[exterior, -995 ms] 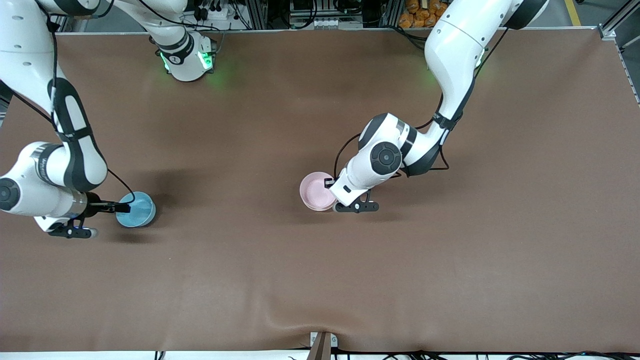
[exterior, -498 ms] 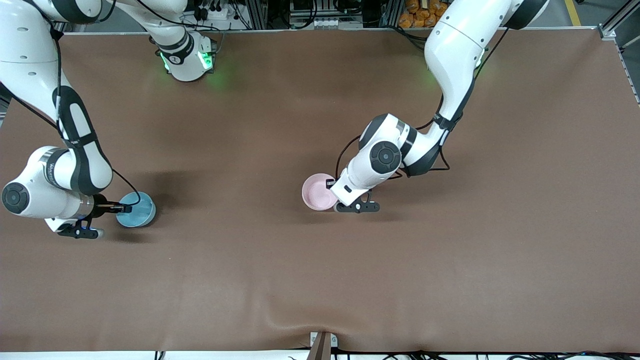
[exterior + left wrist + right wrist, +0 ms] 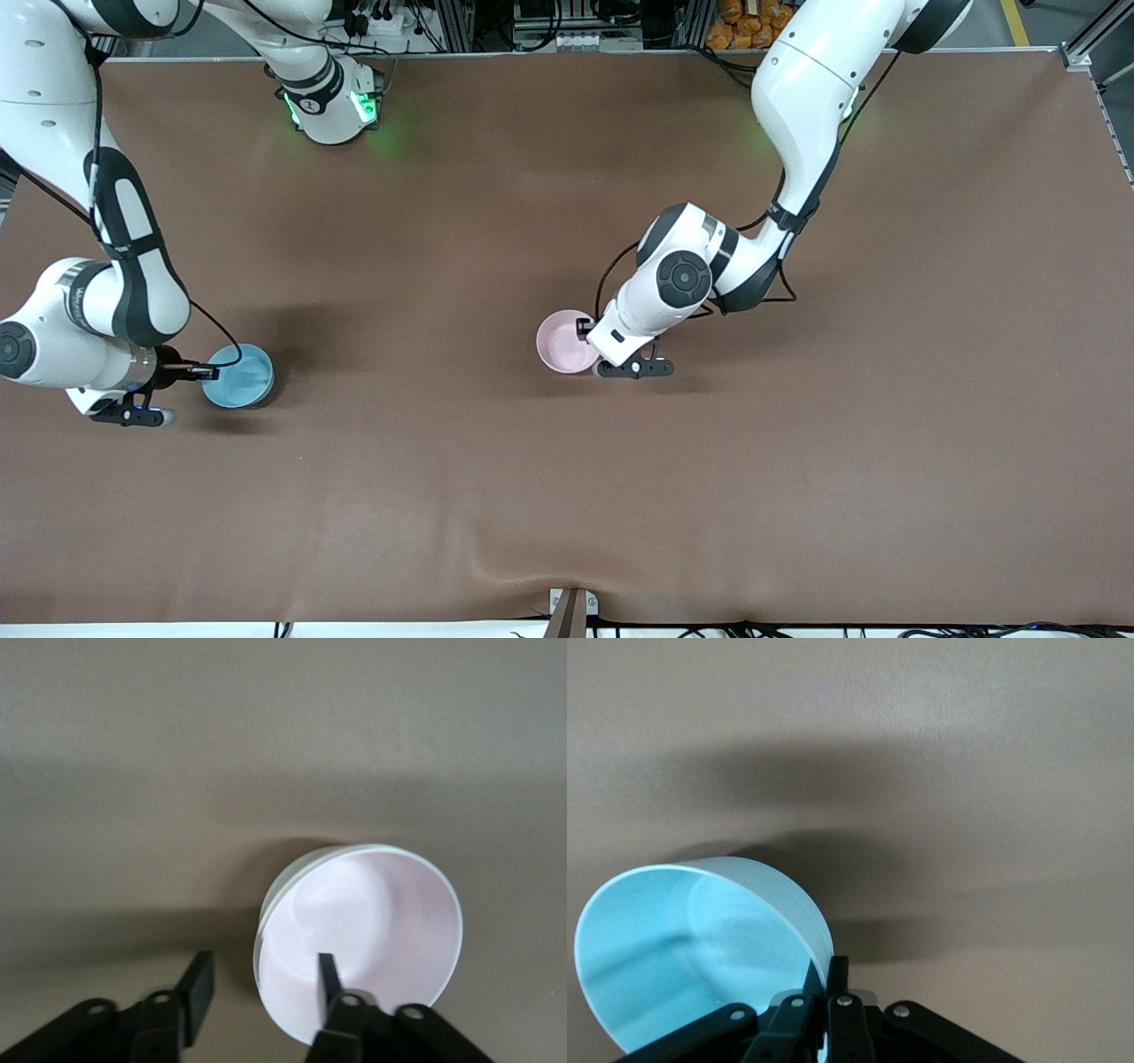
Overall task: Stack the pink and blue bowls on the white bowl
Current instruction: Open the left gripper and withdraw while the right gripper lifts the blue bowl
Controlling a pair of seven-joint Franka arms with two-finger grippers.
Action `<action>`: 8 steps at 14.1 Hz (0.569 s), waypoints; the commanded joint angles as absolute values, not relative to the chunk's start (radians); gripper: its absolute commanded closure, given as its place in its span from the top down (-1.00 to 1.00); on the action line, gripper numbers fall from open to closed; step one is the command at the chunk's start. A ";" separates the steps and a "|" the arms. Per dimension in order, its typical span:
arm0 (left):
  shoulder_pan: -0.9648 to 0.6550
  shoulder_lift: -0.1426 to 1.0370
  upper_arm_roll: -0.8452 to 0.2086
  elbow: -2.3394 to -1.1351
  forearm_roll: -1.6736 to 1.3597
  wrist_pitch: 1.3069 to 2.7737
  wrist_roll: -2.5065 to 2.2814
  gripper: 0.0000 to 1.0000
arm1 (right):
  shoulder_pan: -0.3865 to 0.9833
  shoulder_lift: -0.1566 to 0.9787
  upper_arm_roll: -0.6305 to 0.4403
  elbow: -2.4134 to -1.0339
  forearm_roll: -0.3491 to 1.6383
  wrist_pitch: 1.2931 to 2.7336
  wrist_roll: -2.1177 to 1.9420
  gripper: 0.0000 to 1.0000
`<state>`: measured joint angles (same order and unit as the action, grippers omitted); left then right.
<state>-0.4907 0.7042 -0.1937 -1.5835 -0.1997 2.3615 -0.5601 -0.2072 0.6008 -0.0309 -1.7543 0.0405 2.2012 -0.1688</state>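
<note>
The blue bowl [image 3: 238, 376] is the task thing nearest the front camera, by a little. It is close to the counter [image 3: 567, 496] edge at the right arm's end and about midway between the counter's front-camera edge and the edge where the arm bases stand. In the right wrist view it appears tilted, its opening turned sideways toward the lens. The right gripper [image 3: 205, 372] is clamped shut on the blue bowl's [image 3: 700, 948] rim, on the side toward the right arm's end of the counter; in that wrist view the right gripper [image 3: 829, 973] has its two fingers pressed together with the thin bowl wall pinched between them.

Slightly farther from the front camera, near the middle of the counter, is the pink bowl [image 3: 564, 342]. In the left wrist view a paler band shows just outside the pink bowl's [image 3: 372, 935] edge, though whether it is the bowl's own outer wall or something else cannot be told. The left gripper [image 3: 586, 328] is at the pink bowl's rim on the side toward the left arm's end. In the wrist view the left gripper [image 3: 263, 979] is parted, one finger inside the bowl, the other outside its wall, with a visible gap between the outer finger and the wall.
</note>
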 commanded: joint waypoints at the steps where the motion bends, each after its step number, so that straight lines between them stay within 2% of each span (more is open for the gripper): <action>1: -0.450 0.654 -0.193 -1.582 -0.172 2.355 -0.592 1.00 | -0.216 0.520 -0.015 -1.759 0.051 2.151 -0.196 -1.00; 8: -0.295 0.503 -0.195 -1.580 0.015 2.215 -0.584 1.00 | -0.210 0.324 0.087 -1.750 0.087 1.973 -0.190 -1.00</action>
